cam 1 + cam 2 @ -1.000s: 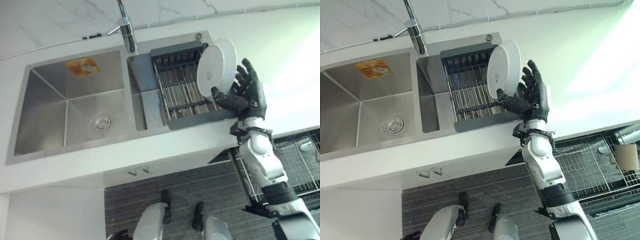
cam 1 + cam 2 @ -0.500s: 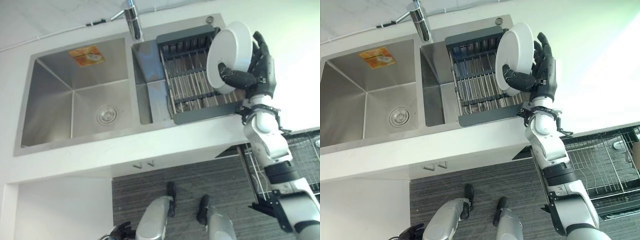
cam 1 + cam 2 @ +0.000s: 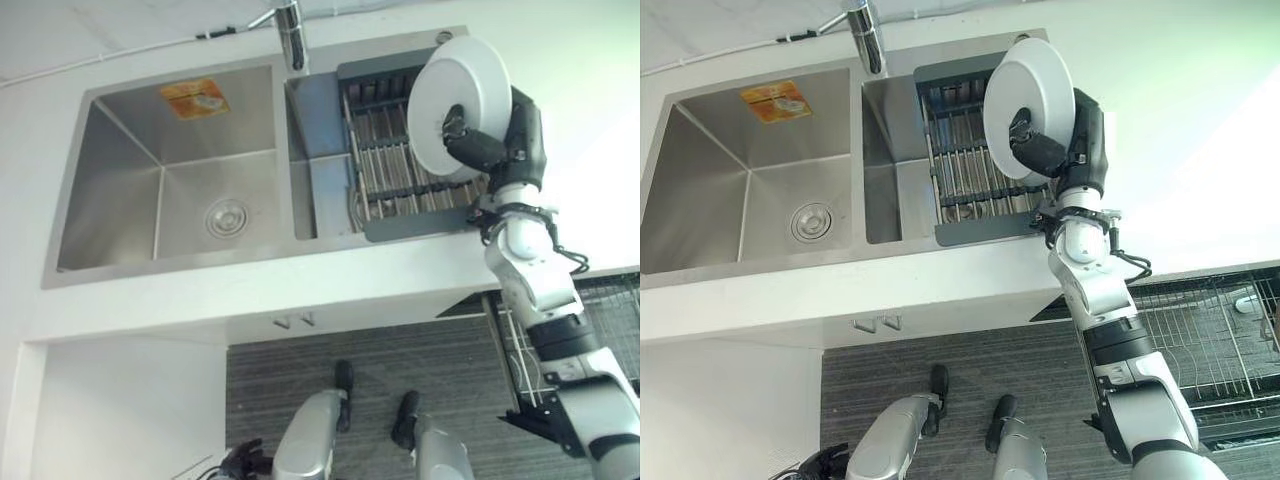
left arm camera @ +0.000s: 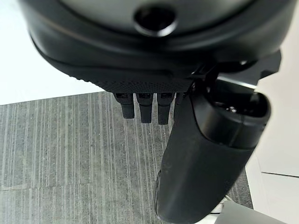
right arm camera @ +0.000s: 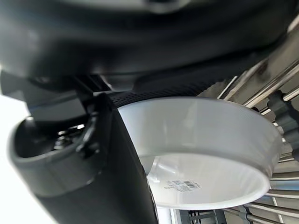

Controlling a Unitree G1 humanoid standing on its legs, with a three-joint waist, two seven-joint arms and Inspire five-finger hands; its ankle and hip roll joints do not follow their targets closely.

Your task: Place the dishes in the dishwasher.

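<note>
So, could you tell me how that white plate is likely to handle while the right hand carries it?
The white plate looks rigid, holding its round shape on edge. Its smooth, glossy surface may be slippery, and the right hand pinches it near the centre, so it could swivel. Probably breakable if dropped over the drying rack.

Bright daylight, glare washing the right countertop (image 3: pixel 590 110).

one plate (image 3: pixel 459 105), one drying rack (image 3: pixel 385 160), one faucet (image 3: pixel 291 34)

We see our right hand (image 5: pixel 88 154) pinching a white plate (image 5: pixel 205 154), its thumb across the underside, above rack bars (image 5: pixel 275 98).
</note>
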